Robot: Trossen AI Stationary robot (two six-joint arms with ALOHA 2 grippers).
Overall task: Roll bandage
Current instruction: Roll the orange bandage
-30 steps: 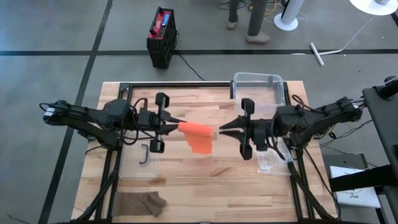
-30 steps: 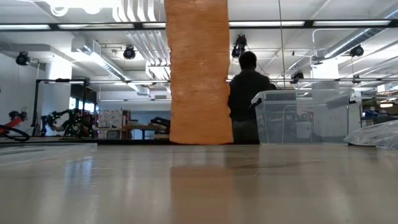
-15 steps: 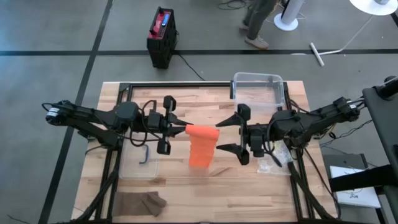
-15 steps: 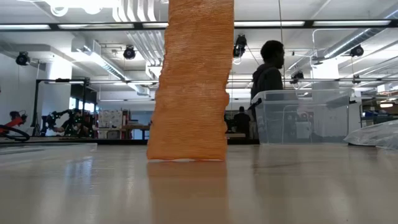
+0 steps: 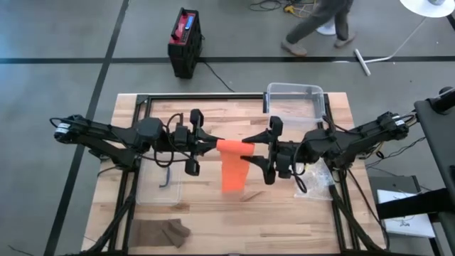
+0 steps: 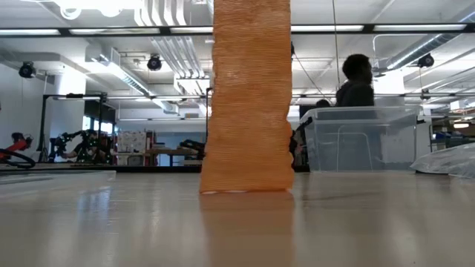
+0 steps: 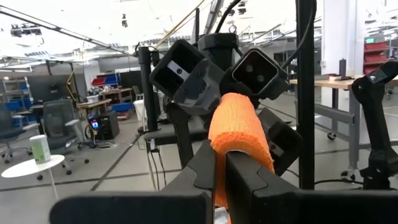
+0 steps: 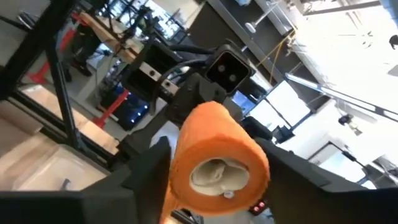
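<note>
left gripper (image 5: 210, 144) clamped on orange bandage (image 5: 233, 165) | right gripper (image 5: 254, 153) open around roll | tail hung to table (image 5: 298, 213)

A light wooden butcher-block table (image 5: 213, 213) with a black metal frame along its far edge. On it: a clear plastic bin (image 5: 295, 99) at the far right, a crumpled clear plastic bag (image 5: 313, 183) near the right edge, a flat clear plastic tray (image 5: 158, 193) at left holding a small dark L-shaped key (image 5: 166, 176), and a folded brown cloth (image 5: 162, 231) at the near left corner.
</note>
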